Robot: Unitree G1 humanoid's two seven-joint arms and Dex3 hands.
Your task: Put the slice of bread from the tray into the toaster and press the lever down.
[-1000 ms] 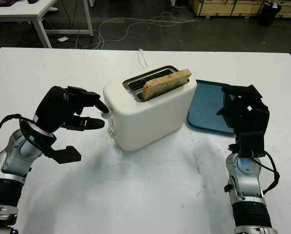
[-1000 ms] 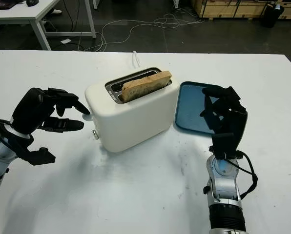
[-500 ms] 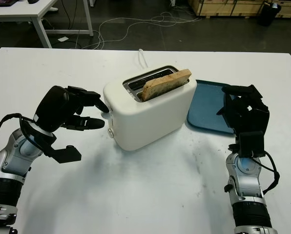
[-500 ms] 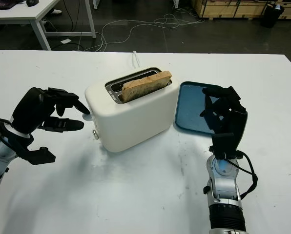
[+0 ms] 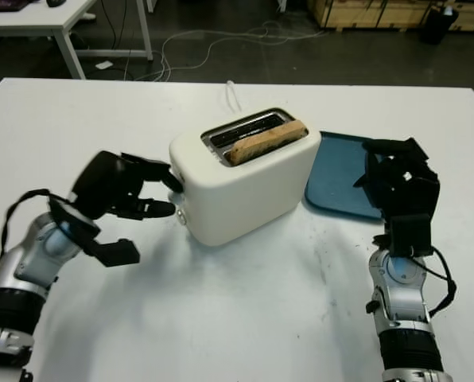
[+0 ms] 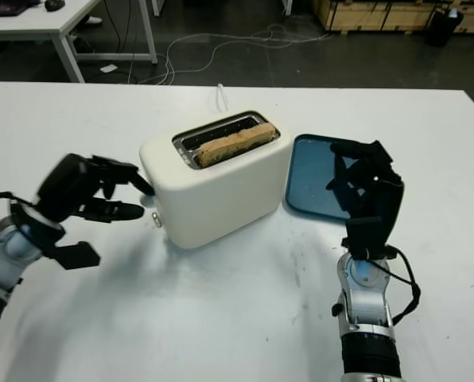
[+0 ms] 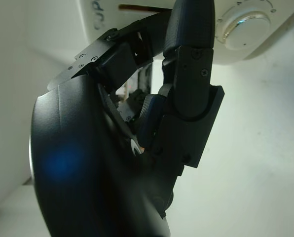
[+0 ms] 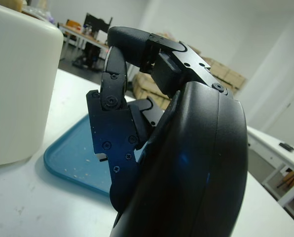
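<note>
The white toaster [image 5: 249, 187] stands mid-table, and a slice of bread [image 5: 265, 142] sits low in its front slot, only the top crust showing. My left hand [image 5: 169, 195] is at the toaster's left end, fingers curled, with the upper fingertips [image 7: 189, 29] against the lever slot just above the round dial [image 7: 241, 22]. The lever itself is hidden behind the fingers. The blue tray [image 5: 340, 179] lies to the right of the toaster with nothing on it. Above its right edge my right hand [image 5: 396, 179] is held upright, fingers curled.
A white cord [image 5: 233, 94] runs from behind the toaster to the table's far edge. Bare white tabletop lies in front of the toaster and between my arms. Beyond the table are a floor with cables, another desk [image 5: 54, 20] and wooden crates [image 5: 364, 12].
My left hand has moved down along the toaster's end, and the bread has sunk from sticking well out to nearly level with the slot. The right hand has not moved.
</note>
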